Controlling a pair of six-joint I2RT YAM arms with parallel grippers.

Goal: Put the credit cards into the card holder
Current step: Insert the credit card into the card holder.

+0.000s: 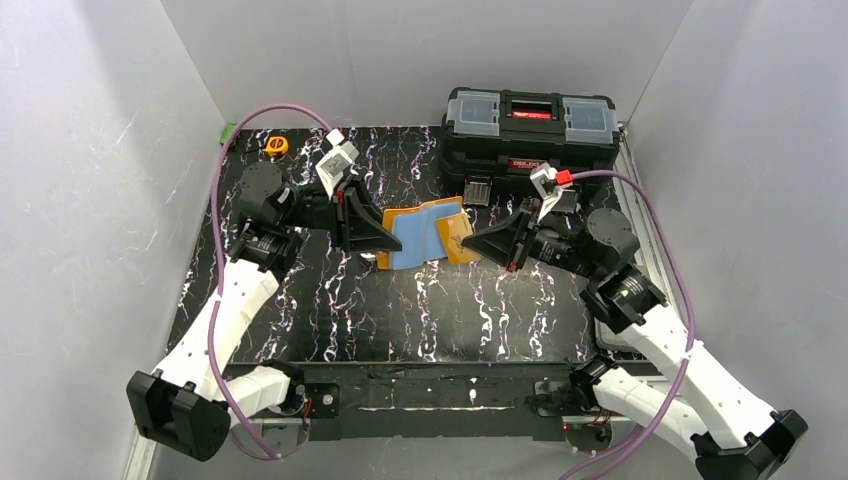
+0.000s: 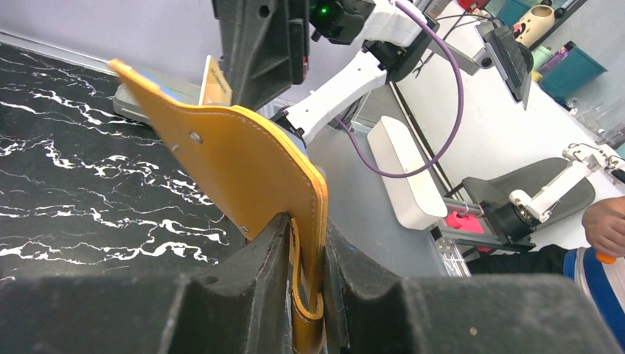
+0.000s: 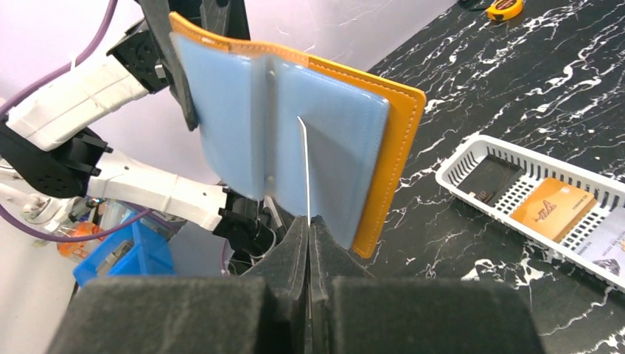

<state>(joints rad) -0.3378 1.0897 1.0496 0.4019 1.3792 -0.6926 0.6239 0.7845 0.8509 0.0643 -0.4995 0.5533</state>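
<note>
From above, the left gripper [image 1: 378, 246] pinches the left edge of the open card holder [image 1: 418, 235], which is held above the black marbled table [image 1: 400, 320] with its blue pockets facing up. The right gripper [image 1: 472, 244] meets it from the opposite side, clamped on an orange credit card [image 1: 457, 238] that lies against the pocket just ahead of its fingertips. A black toolbox [image 1: 530, 128] stands beyond the right fingers, and a yellow tape measure [image 1: 277, 145] sits well beyond the left ones.

From the left wrist, the left gripper [image 2: 306, 276] has its two fingers pressed against either face of the card holder's [image 2: 236, 158] stitched orange edge, grasping it. The leather rises up and away from the fingertips. At its far end stand the dark fingers of the right gripper [image 2: 258, 74], with the credit card [image 2: 214, 81] showing beside them.

From the right wrist, the right gripper [image 3: 309, 221] is clenched on the credit card [image 3: 304, 166], seen edge-on as a thin pale line running straight up from the fingertips in front of the card holder's [image 3: 335, 125] right blue pocket. A finger of the left gripper [image 3: 180, 81] grips the holder's far left edge. Off to the right of the fingers a white slotted basket [image 3: 461, 158] rests on the table, holding an orange card [image 3: 553, 209] and a dark card [image 3: 490, 181].
</note>
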